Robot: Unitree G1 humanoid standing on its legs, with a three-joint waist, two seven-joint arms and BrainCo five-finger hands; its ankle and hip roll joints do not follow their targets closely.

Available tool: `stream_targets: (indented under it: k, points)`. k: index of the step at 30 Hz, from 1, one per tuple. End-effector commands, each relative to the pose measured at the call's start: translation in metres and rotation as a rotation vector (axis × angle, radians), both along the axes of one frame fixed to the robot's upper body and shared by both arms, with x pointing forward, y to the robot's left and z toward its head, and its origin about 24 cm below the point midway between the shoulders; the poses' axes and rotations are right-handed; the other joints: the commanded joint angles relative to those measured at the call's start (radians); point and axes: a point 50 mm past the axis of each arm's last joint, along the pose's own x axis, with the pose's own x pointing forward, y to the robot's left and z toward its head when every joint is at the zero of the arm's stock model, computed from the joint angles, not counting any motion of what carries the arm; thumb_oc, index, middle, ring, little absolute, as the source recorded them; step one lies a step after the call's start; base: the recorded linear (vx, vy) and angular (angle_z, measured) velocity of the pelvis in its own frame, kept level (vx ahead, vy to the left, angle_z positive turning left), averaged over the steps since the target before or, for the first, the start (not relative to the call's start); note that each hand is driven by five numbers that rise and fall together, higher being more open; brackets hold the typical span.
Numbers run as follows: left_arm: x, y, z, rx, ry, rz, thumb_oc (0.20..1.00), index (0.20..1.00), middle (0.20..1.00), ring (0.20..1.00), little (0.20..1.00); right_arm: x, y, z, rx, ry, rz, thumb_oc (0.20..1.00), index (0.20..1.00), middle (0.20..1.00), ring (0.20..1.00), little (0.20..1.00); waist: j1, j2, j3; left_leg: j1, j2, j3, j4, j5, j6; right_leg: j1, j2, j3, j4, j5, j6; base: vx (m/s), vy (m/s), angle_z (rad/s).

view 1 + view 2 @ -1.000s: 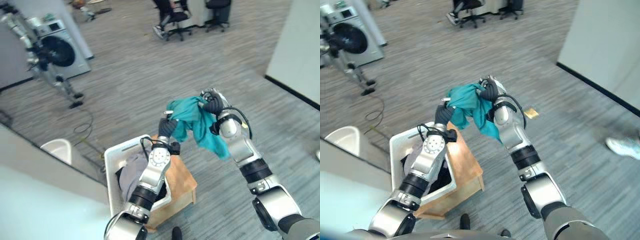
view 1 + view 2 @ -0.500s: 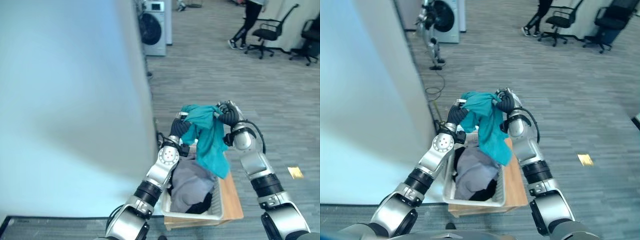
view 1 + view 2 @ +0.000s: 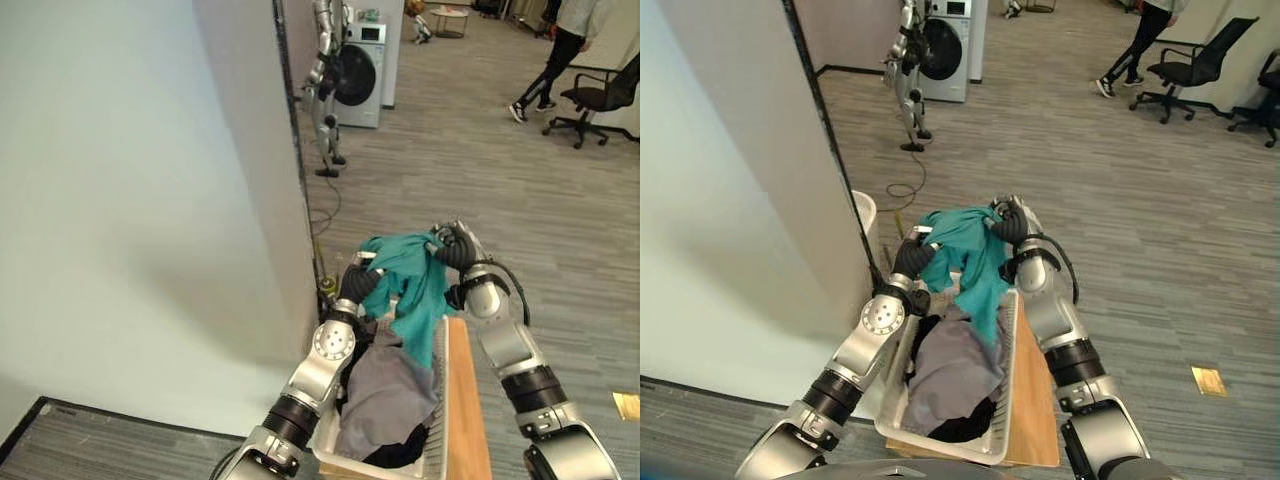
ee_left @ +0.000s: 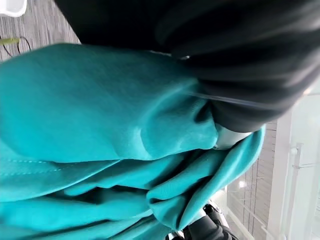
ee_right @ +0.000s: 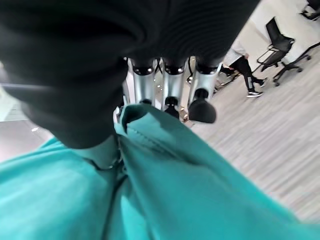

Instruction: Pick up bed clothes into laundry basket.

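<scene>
Left eye view: we hold the crumpled teal cotton garment [image 3: 405, 275] over the white slatted plastic laundry basket [image 3: 437, 440].
Our left hand [image 3: 357, 284] and right hand [image 3: 455, 250] grip its top, we judge for a drop onto grey clothes [image 3: 385, 395]. Right wrist view adds fingers [image 5: 167, 97] pinching the hem.

Left eye view: head-mounted, looks down past both arms onto the white slatted plastic laundry basket [image 3: 436, 420].
Right eye view: same scene, slightly offset sideways.
Left wrist view: very close, pressed against the crumpled teal cloth garment [image 4: 100, 130].
Right wrist view: very close, along the fingers [image 5: 172, 85] toward the grey carpeted floor [image 5: 270, 130].
Shared: the garment appears in all four views.
</scene>
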Motion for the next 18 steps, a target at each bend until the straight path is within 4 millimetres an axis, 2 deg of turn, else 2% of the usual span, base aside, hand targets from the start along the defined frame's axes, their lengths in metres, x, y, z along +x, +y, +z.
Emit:
stream_targets:
  k: [1, 5, 11, 12, 14, 18]
  points:
    - [0.018, -0.009, 0.017, -0.024, -0.065, 0.005, 0.2, 0.2, 0.2, 0.2, 0.2, 0.005, -0.033, 0.012, -0.021, -0.085, -0.139, 0.2, 0.2, 0.2, 0.2, 0.2, -0.002, 0.009, -0.064, 0.024, 0.061, -0.023, 0.007, 0.024, -0.064, 0.083, -0.026, -0.049, 0.02, -0.064, -0.02, 0.0, 0.0, 0.0]
    - [0.015, -0.009, 0.007, -0.008, -0.032, 0.012, 0.2, 0.2, 0.2, 0.2, 0.2, 0.002, -0.029, -0.004, -0.018, -0.048, -0.13, 0.2, 0.2, 0.2, 0.2, 0.2, -0.001, 0.017, -0.063, 0.01, 0.062, -0.025, 0.007, 0.026, -0.067, 0.072, -0.027, -0.054, 0.02, -0.067, -0.021, 0.0, 0.0, 0.0]
    - [0.019, -0.007, 0.0, 0.047, -0.016, 0.044, 0.2, 0.2, 0.2, 0.2, 0.2, 0.006, -0.022, -0.013, -0.006, -0.021, -0.132, 0.2, 0.2, 0.2, 0.2, 0.2, -0.002, 0.013, -0.033, -0.054, 0.074, -0.025, 0.007, 0.043, -0.075, 0.01, -0.028, -0.056, 0.02, -0.051, -0.016, -0.04, 0.007, 0.03]
    - [0.02, -0.007, 0.0, 0.047, -0.017, 0.045, 0.2, 0.2, 0.2, 0.2, 0.2, 0.007, -0.021, -0.013, -0.005, -0.023, -0.132, 0.2, 0.2, 0.2, 0.2, 0.2, -0.002, 0.013, -0.035, -0.057, 0.074, -0.024, 0.007, 0.043, -0.074, 0.007, -0.027, -0.055, 0.02, -0.05, -0.017, -0.11, 0.009, -0.03]
    - [0.03, -0.004, 0.01, 0.07, -0.05, 0.086, 0.2, 0.2, 0.2, 0.2, 0.2, 0.016, -0.013, 0.0, 0.011, -0.064, -0.125, 0.2, 0.2, 0.2, 0.2, 0.2, 0.003, 0.006, -0.005, -0.124, 0.086, -0.023, 0.007, 0.059, -0.078, -0.064, -0.026, -0.049, 0.02, -0.032, -0.008, -0.21, 0.009, -0.1]
    - [0.038, -0.006, 0.014, 0.071, -0.05, 0.103, 0.2, 0.2, 0.2, 0.2, 0.2, 0.023, -0.005, 0.009, 0.033, -0.087, -0.126, 0.2, 0.2, 0.2, 0.2, 0.2, -0.002, 0.003, 0.024, -0.209, 0.089, -0.03, 0.007, 0.086, -0.083, -0.15, -0.025, -0.047, 0.02, -0.011, -0.006, -0.17, 0.018, -0.03]
